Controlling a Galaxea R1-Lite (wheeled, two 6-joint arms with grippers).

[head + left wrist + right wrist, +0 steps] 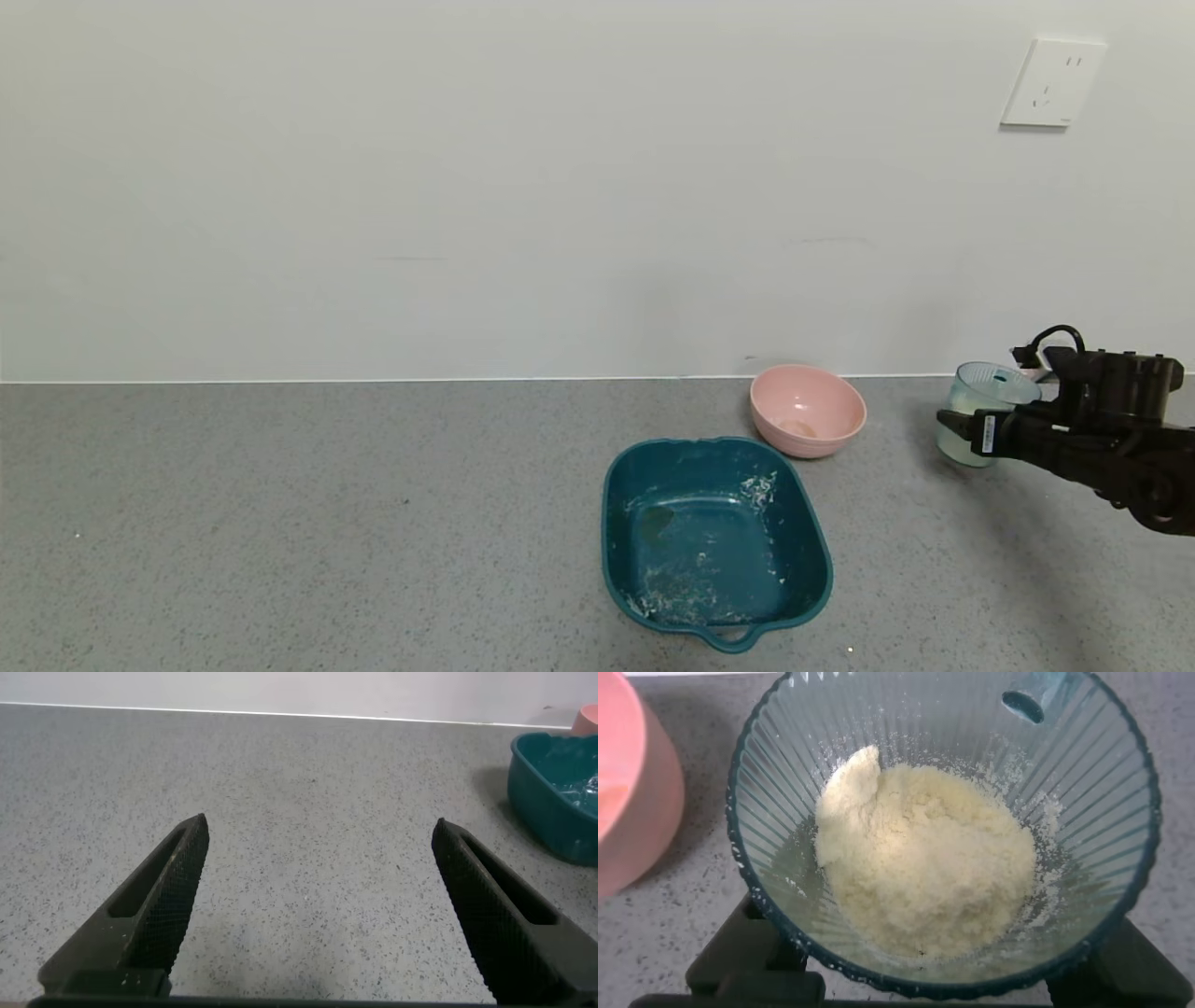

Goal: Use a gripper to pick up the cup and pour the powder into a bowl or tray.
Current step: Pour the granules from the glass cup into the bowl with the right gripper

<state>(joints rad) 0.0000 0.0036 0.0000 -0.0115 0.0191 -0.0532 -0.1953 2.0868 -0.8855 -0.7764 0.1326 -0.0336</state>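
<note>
Over the grey speckled countertop (280,523), the head view shows one small translucent pale blue-green ribbed plastic cup (980,411) at the far right, well apart from one large dark teal squarish plastic tray (810,532) smeared with powder and near one round pink bowl (808,409) that sits behind the tray. One black right gripper (971,437) reaches the cup from the right, a finger lying across the cup's side; the cup seems to be held around its lower wall, though whether it rests on the counter I cannot tell.

From the left wrist view, the left gripper (318,905) hovers well up over bare counter with its two black fingers (163,901) spread wide and nothing between them; the tray's edge shows at the far side.

Looking down from the right wrist view, one soft heap of off-white grainy powder (924,854) fills much of the cup's bottom. The cup's thin ribbed wall will likely flex under squeeze and feel light, so a moderate grip low on the body suits it; the ribs should resist slipping. Loose powder will probably slide suddenly when tipped, so a slow tilt seems wise.
</note>
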